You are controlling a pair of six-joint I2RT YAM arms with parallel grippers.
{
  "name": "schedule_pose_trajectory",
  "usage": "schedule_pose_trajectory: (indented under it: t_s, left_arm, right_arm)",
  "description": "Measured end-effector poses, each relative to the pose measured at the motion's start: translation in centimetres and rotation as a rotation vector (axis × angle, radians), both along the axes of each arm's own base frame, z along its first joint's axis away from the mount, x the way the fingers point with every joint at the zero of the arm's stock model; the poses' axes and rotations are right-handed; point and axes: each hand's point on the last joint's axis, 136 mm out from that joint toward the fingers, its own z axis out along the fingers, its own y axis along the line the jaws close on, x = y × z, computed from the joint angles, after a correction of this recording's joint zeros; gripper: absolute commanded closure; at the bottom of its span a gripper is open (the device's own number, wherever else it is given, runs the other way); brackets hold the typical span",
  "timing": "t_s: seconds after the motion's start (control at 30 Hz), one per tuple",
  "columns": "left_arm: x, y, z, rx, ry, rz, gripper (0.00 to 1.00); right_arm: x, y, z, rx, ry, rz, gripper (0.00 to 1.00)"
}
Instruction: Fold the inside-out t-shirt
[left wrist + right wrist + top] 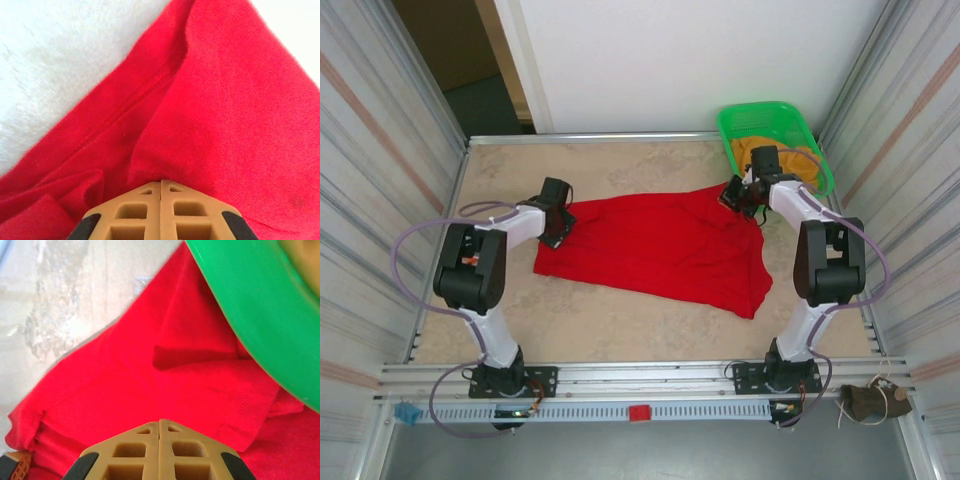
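Note:
The inside-out t-shirt (665,248) is bright red and lies spread across the middle of the table, stretched between the two arms. My left gripper (557,222) sits at the shirt's left edge. Seen from the left wrist, that left gripper (161,182) is shut with red fabric (215,110) bunched at its tips. My right gripper (740,196) is at the shirt's far right corner, beside the basket. From the right wrist, my right gripper (159,421) is shut on the red cloth (150,385), which folds up in front of it.
A green basket (732,128) holding an orange-yellow cloth (760,148) stands at the back right corner, its rim (250,315) just beyond the right gripper. Metal walls line both sides of the table (620,320). Bare tabletop runs along the near side of the shirt.

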Motion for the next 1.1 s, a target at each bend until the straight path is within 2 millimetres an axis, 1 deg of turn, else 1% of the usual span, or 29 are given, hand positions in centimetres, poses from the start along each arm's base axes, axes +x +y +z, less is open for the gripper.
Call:
schedule_pose_trajectory:
  t_s: [0.13,0.2,0.23,0.27,0.3,0.37,0.4,0.53,0.67,0.87,0.93,1.07,1.1]
  left_arm:
    - [1.4,0.6,2.9,0.028,-0.071,-0.018,1.0]
    - [1.9,0.5,4.2,0.036,-0.105,-0.03,1.0]
    - [2.1,0.5,4.7,0.037,-0.119,-0.036,1.0]
    - [2.2,0.5,5.2,0.041,-0.129,-0.041,1.0]
    - [2.3,0.5,5.4,0.044,-0.135,-0.048,1.0]
    - [2.4,0.5,5.6,0.048,-0.14,-0.057,1.0]
    - [2.4,0.5,5.5,0.05,-0.139,-0.061,1.0]
    - [2.4,0.5,5.6,0.06,-0.138,-0.076,1.0]
    - [2.4,0.5,5.6,0.066,-0.139,-0.086,1.0]
    - [2.5,0.5,5.7,0.069,-0.144,-0.094,1.0]
    - [2.5,0.5,5.9,0.069,-0.149,-0.095,1.0]
    - [2.5,0.5,6.1,0.067,-0.155,-0.095,1.0]
    - [2.4,0.5,6.1,0.067,-0.156,-0.095,1.0]
  right_arm:
    - [0.8,-0.1,1.8,0.014,-0.044,-0.001,1.0]
    - [0.9,-0.1,2.2,0.016,-0.057,-0.001,1.0]
    - [0.9,-0.1,2.2,0.015,-0.057,-0.001,0.97]
    - [0.9,-0.2,2.2,0.015,-0.057,-0.002,0.83]
    - [0.9,-0.2,2.1,0.012,-0.055,-0.004,0.7]
    - [0.7,-0.4,1.7,-0.001,-0.047,-0.008,0.56]
    - [0.5,-0.6,1.3,-0.012,-0.041,-0.012,0.53]
    - [-0.3,-1.5,-0.2,-0.056,0.003,-0.041,0.5]
    - [-0.4,-2.0,-1.5,-0.087,0.031,-0.058,0.51]
    - [-0.6,-2.5,-4.7,-0.118,0.103,-0.068,0.51]
    - [-0.6,-2.5,-5.5,-0.128,0.119,-0.069,0.51]
    - [-0.5,-2.3,-6.3,-0.138,0.134,-0.068,0.52]
    - [-0.4,-2.2,-6.4,-0.138,0.134,-0.067,0.54]
